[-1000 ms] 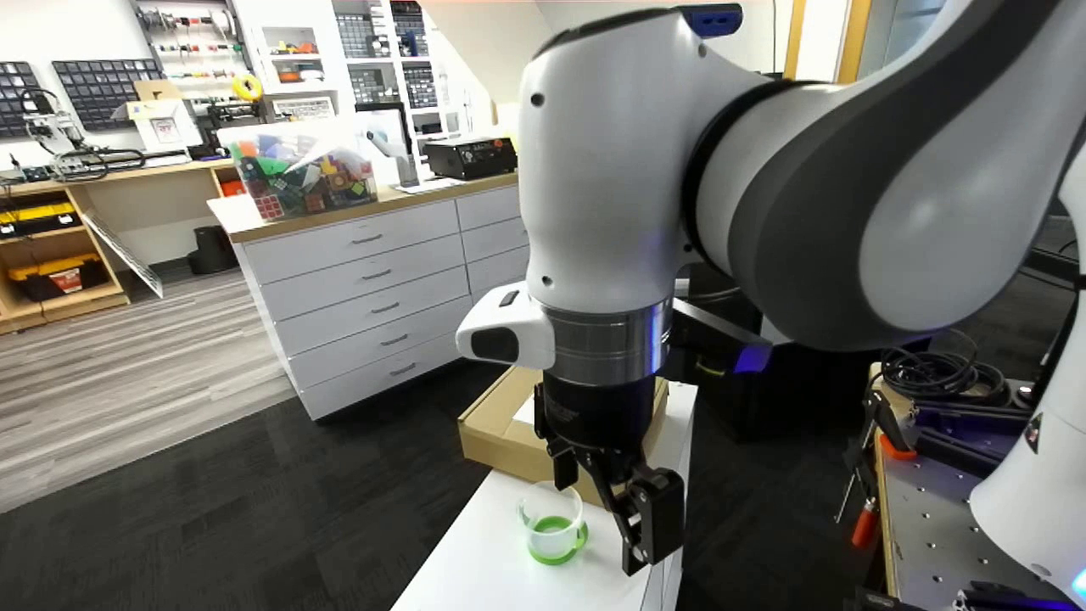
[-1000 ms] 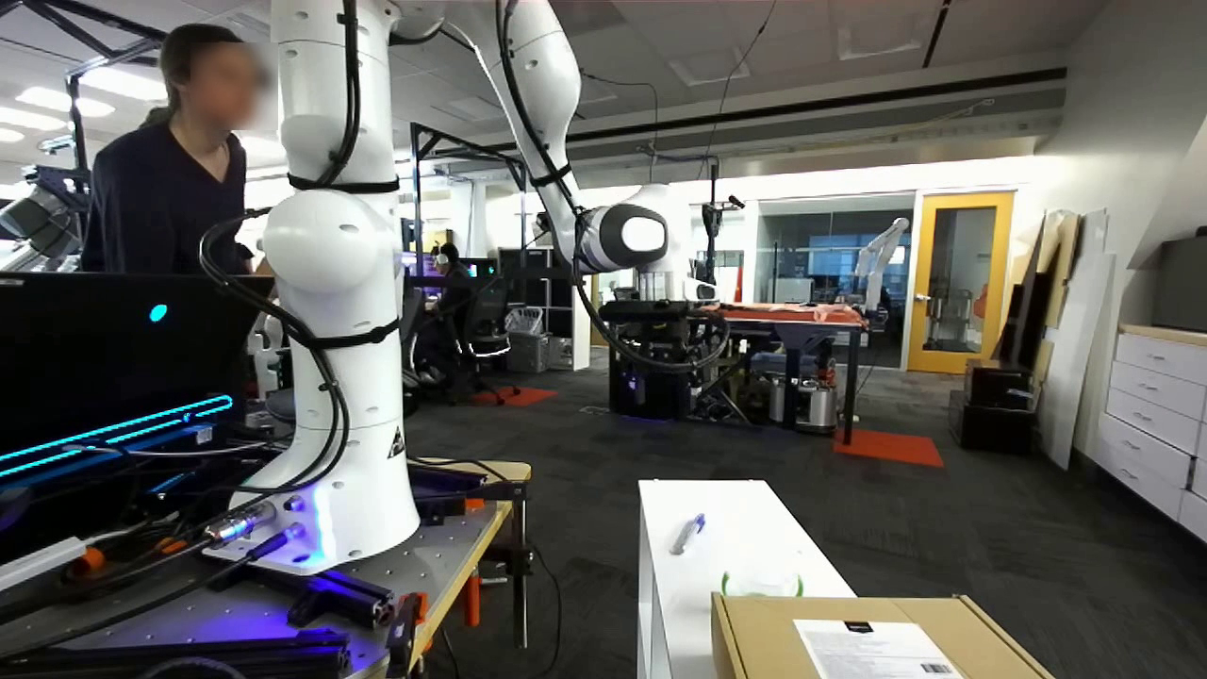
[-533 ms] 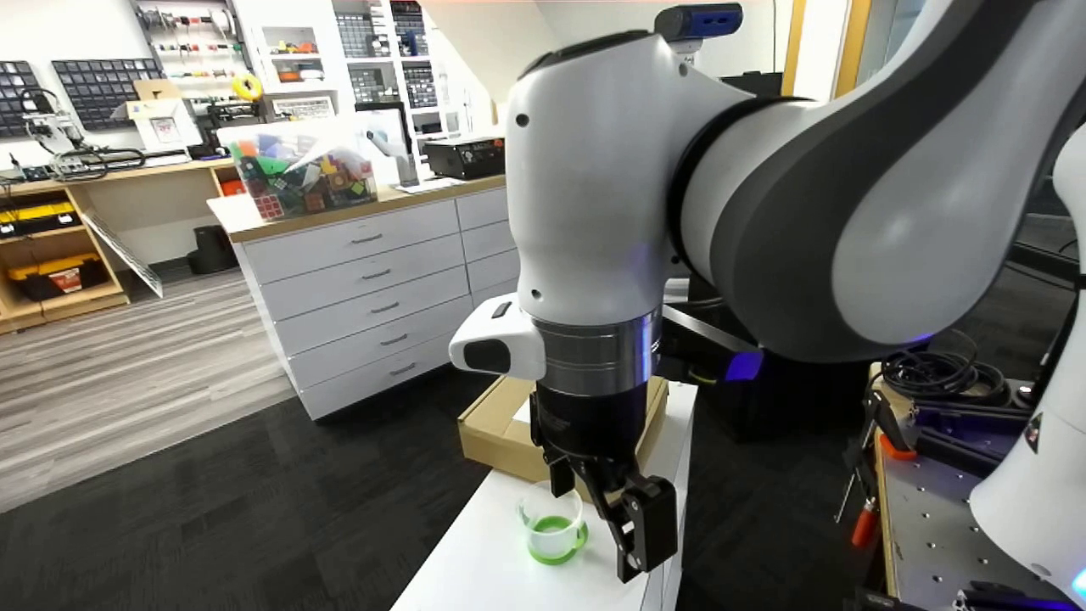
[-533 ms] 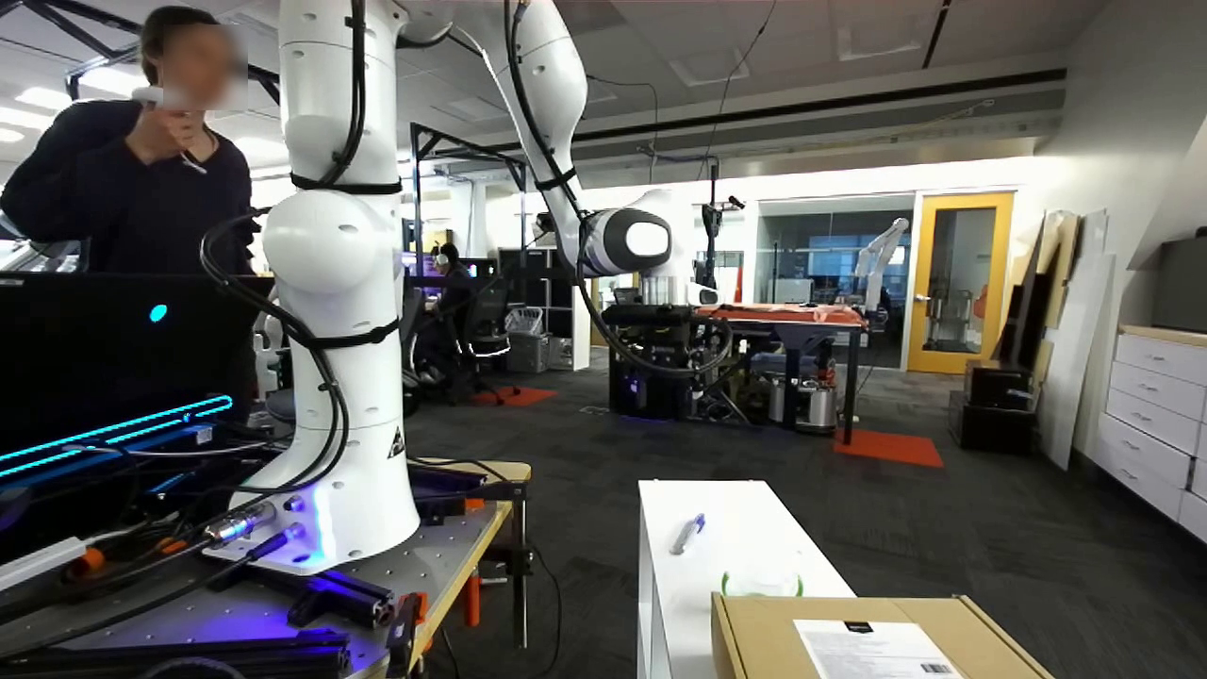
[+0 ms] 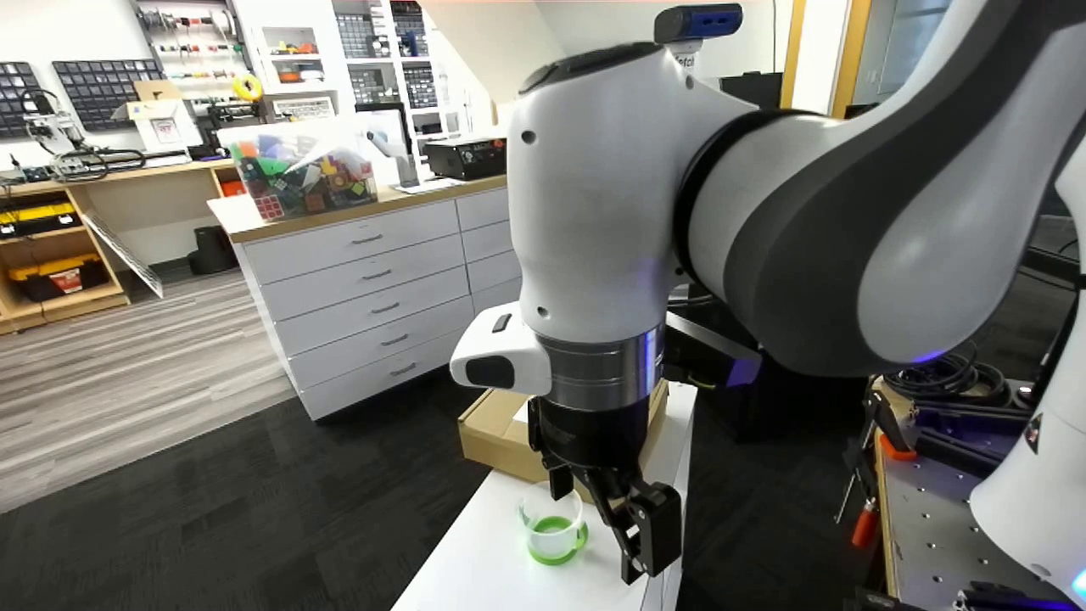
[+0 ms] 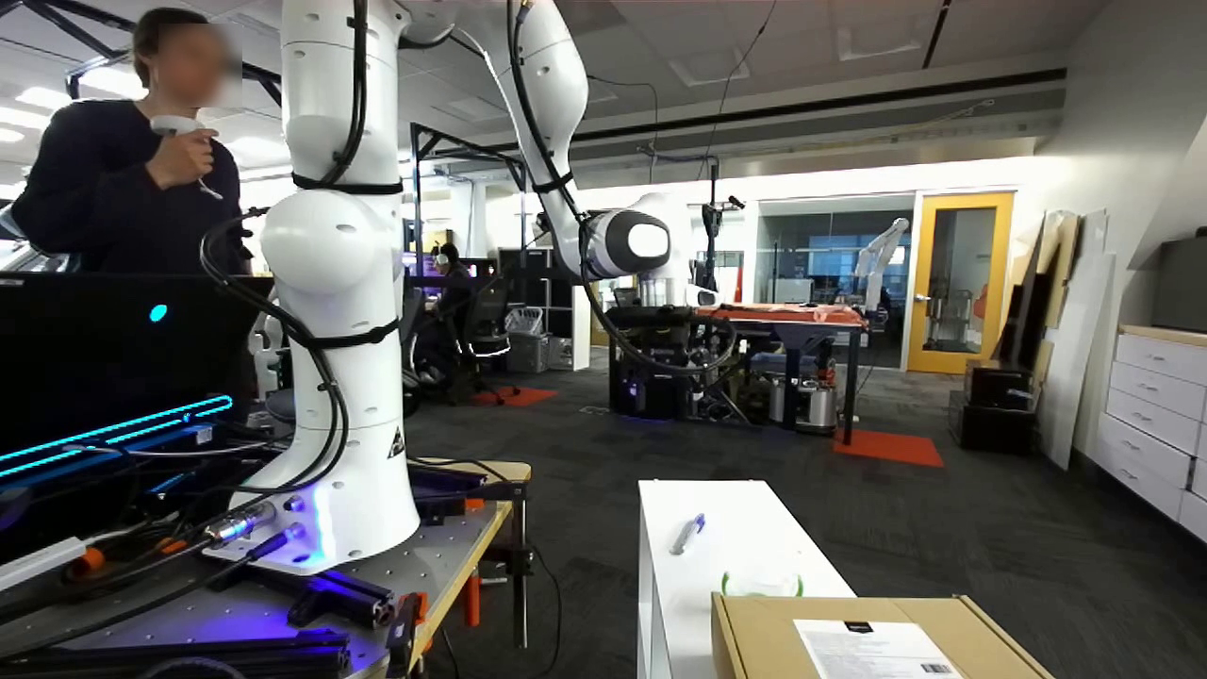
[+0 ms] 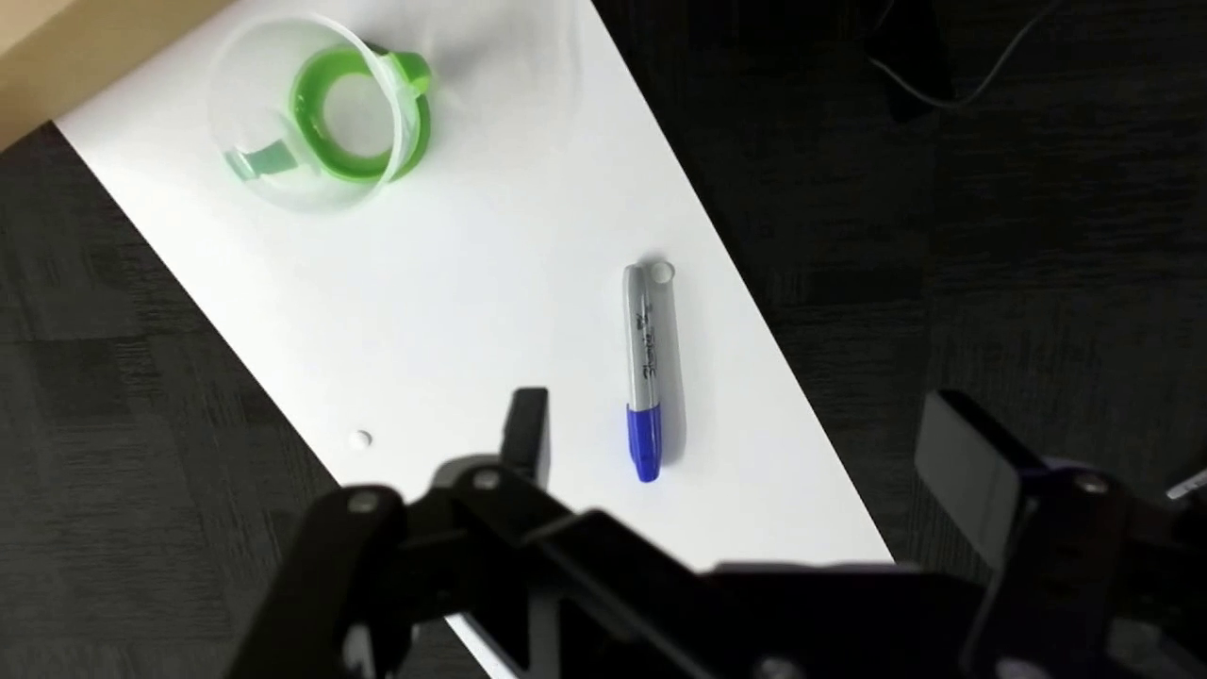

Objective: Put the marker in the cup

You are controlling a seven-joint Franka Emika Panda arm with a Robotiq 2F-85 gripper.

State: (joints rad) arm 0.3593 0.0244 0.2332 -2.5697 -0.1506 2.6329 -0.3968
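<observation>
Slightly lower than before, our gripper (image 7: 738, 443) gapes empty, and we judge the marker (image 7: 643, 372) at wrist-view centre light, stiff, best pinched mid-barrel.

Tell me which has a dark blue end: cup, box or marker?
The marker, silver with one blue end; the cup is clear and green, the box brown.
</observation>
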